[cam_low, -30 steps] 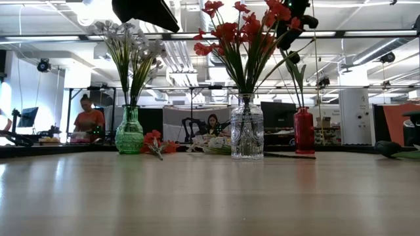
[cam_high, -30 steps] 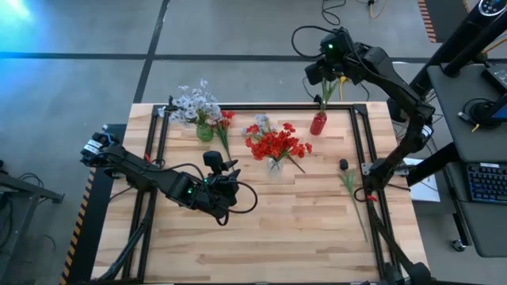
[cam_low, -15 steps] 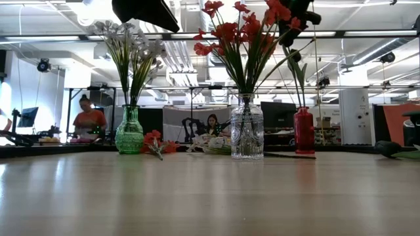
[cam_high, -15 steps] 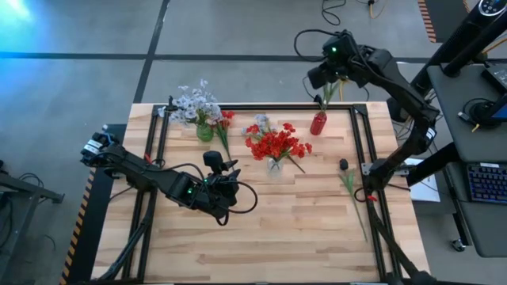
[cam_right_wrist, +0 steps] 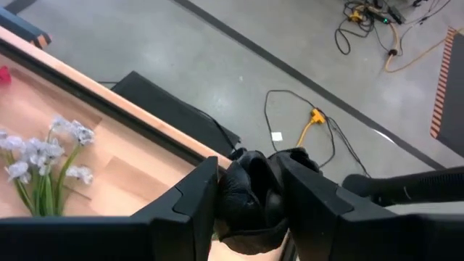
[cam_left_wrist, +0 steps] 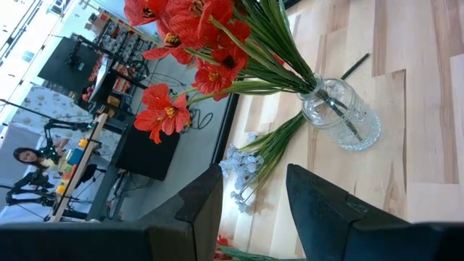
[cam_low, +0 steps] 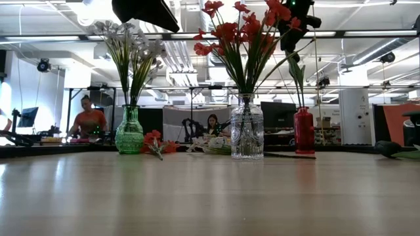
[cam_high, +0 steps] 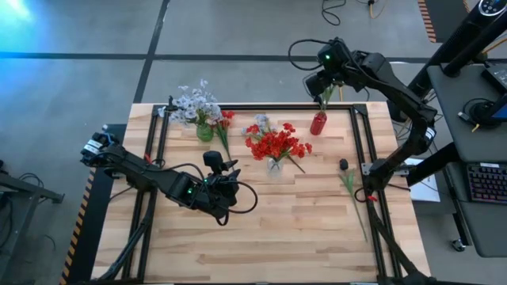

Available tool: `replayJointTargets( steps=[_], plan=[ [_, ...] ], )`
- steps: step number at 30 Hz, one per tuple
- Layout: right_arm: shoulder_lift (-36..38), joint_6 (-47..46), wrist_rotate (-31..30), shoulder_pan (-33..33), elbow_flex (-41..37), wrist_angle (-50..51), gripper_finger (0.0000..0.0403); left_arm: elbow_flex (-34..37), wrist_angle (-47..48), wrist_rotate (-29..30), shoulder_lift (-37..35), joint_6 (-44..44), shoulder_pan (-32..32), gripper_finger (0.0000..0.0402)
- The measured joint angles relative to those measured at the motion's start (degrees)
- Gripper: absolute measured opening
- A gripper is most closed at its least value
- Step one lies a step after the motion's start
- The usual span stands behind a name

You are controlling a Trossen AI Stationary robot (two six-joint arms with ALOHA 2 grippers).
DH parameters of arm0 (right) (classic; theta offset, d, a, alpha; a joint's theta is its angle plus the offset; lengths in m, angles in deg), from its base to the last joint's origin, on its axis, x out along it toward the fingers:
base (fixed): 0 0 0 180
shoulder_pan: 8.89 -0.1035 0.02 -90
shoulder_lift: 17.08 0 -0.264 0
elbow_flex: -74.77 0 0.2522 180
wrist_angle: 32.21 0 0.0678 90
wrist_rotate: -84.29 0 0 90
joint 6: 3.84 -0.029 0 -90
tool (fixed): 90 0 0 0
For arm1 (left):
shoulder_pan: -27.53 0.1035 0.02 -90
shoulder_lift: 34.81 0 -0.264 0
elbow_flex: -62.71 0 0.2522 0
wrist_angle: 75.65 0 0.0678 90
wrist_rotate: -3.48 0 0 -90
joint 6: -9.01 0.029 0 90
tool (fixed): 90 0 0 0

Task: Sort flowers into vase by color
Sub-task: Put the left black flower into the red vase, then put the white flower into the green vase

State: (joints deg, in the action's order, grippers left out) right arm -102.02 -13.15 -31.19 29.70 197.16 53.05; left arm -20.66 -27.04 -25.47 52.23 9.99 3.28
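Three vases stand at the table's far side. A green vase [cam_high: 204, 131] holds pale white flowers, a clear glass vase [cam_high: 274, 165] holds red flowers, and a red vase [cam_high: 318, 123] takes a dark flower's stem [cam_low: 297, 73]. My right gripper [cam_high: 325, 77] is above the red vase, shut on that flower's blackish blossom [cam_right_wrist: 250, 190]. My left gripper [cam_left_wrist: 252, 210] stands open with nothing between its fingers, at mid-table left of the glass vase [cam_left_wrist: 341, 114]. On the table lie a red flower [cam_high: 225, 129], a pale one [cam_high: 260, 123] and a dark one [cam_high: 347, 179]. My right gripper pinches the dark flower by its blackish blossom [cam_right_wrist: 254, 206] between its two fingers, slanting down from above. The green stem [cam_high: 326, 96] hangs below the fingers, and its lower end goes into the red vase's neck [cam_low: 302, 109].
Black rails [cam_high: 358, 142] run along the table's left, right and far sides. The pale loose flower [cam_left_wrist: 243, 168] lies just beyond the glass vase. The near half of the wooden table [cam_high: 285, 237] carries only my left arm and part of the loose dark flower's stem. People sit in the room behind [cam_low: 87, 118].
My right gripper has shifted a little toward the table's near side above the red vase and tipped slightly, still shut on the dark blossom. The stem's lower end has stayed in the vase.
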Motion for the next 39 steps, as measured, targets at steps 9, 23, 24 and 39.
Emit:
replayJointTargets(
  steps=[9, 23, 24, 39],
  plan=[
    [0.0, 0.3, 0.0, -0.4, -0.1, 2.0, 0.0173, 0.0, 0.0, 0.0, 0.0, -0.2, 0.0, 0.0136],
    [2.8, -1.3, 0.0, -0.4, -0.1, 3.2, 0.0268, 0.0, 0.0, -0.1, 0.0, -0.5, 0.0, 0.0136],
    [3.4, -1.3, 0.0, -0.4, 0.0, 3.2, 0.0271, 0.0, 0.0, -0.1, 0.0, -0.6, 0.0, 0.0136],
    [11.5, -7.9, 3.9, -7.9, 1.6, 4.5, 0.0268, 0.0, -0.1, -0.2, 0.0, -0.9, 0.0, 0.0136]
  ],
)
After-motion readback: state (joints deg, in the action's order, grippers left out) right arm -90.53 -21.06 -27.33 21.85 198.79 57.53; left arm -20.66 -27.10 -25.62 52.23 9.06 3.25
